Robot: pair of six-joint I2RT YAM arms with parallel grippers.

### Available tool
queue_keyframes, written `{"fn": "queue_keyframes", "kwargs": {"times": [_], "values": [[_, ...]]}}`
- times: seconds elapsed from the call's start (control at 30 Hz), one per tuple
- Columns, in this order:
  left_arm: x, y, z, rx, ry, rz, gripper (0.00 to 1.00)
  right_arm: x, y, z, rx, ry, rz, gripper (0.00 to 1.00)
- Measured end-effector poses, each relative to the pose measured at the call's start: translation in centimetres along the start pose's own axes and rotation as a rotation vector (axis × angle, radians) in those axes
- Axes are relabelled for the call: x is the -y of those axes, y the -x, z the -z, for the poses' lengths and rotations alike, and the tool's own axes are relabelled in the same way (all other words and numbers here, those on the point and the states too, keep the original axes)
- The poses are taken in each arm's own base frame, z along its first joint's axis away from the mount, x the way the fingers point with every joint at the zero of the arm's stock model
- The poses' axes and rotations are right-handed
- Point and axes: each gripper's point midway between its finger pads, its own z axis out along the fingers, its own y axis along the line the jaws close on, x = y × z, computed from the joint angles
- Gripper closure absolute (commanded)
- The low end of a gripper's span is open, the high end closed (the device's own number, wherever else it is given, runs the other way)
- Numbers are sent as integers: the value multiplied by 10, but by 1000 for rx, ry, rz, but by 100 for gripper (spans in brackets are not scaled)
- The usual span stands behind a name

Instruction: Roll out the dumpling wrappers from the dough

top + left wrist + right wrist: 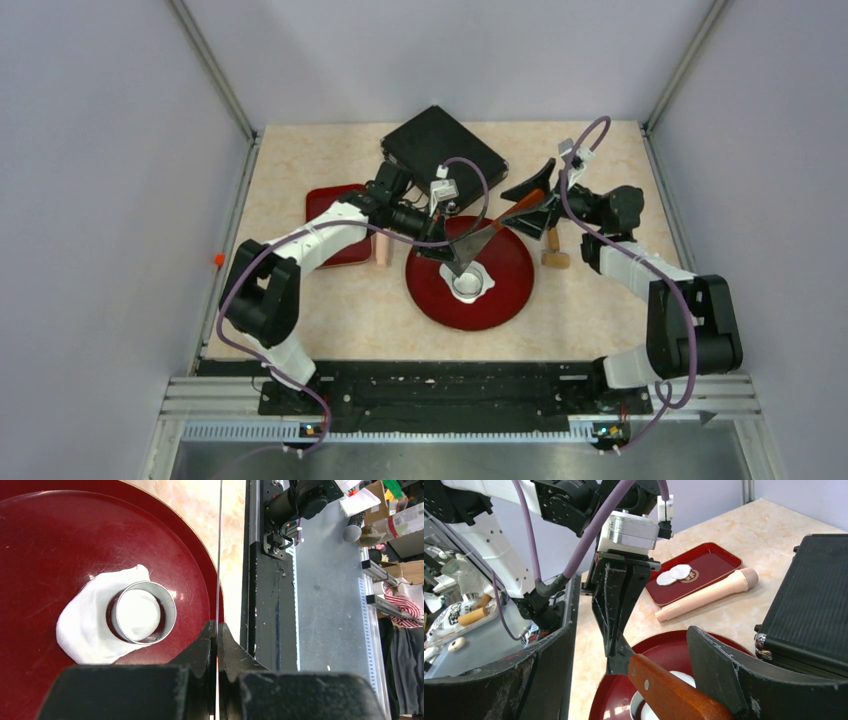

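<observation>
Handover of cutting tool above plate (510,285), by my reading: left gripper (217,642) clenched on thin blade (220,555). Right gripper (629,645) spread wide around wooden handle (674,692), not gripping. Next move: right must close on handle before left lets go. Near plate centre lies flat dough (82,630), ring cutter (171,620) pressed into its middle. Patch is oval; in left wrist view its long axis runs lower left to upper right, ending in a small tip. Finished wrappers (674,574) sit on tray (719,560) left of plate.
</observation>
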Motion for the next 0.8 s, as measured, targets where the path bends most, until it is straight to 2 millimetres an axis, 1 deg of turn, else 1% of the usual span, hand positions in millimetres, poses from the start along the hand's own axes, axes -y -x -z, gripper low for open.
{"fn": "queue_keyframes", "kwargs": {"times": [0.17,0.27,0.4,0.5,0.63,0.8], "values": [[3,2,-2,25,-31,14,100,-1,5,0,32,0,-1,19],[4,6,-1,37,-38,14,100,5,6,0,48,-25,-3,18],[2,8,1,46,-31,17,100,16,2,1,47,-67,-14,19],[0,9,3,52,-27,14,100,18,0,2,47,-78,-21,22],[-1,10,3,57,-28,9,100,15,2,2,54,-62,-28,32],[-1,13,2,65,-25,12,100,17,-4,1,60,-32,-89,37]]}}
